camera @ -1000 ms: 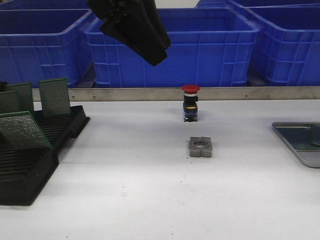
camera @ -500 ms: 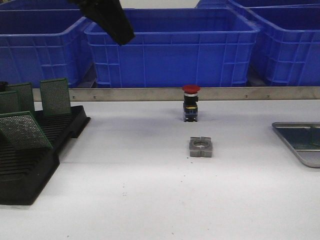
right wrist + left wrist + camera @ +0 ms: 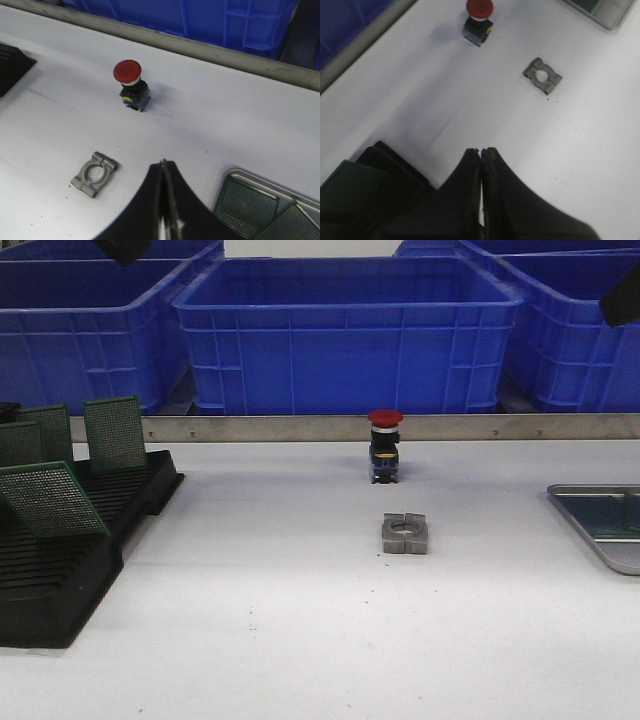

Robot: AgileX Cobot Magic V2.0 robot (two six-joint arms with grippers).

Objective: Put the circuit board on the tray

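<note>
looks like we're done placing boards: both end effectors, left (image 3: 481, 152) and right (image 3: 163, 165), closed and empty, two boards (image 3: 246, 207) already on the tray (image 3: 600, 540), both arms drawing back

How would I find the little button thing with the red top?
Look at the row of big blue crates at the back of the white table, then come forward past the metal strip. The button stands upright there, near the middle. Its round red cap on a black body sets it apart from the flat grey metal clamp lying in front of it.
</note>
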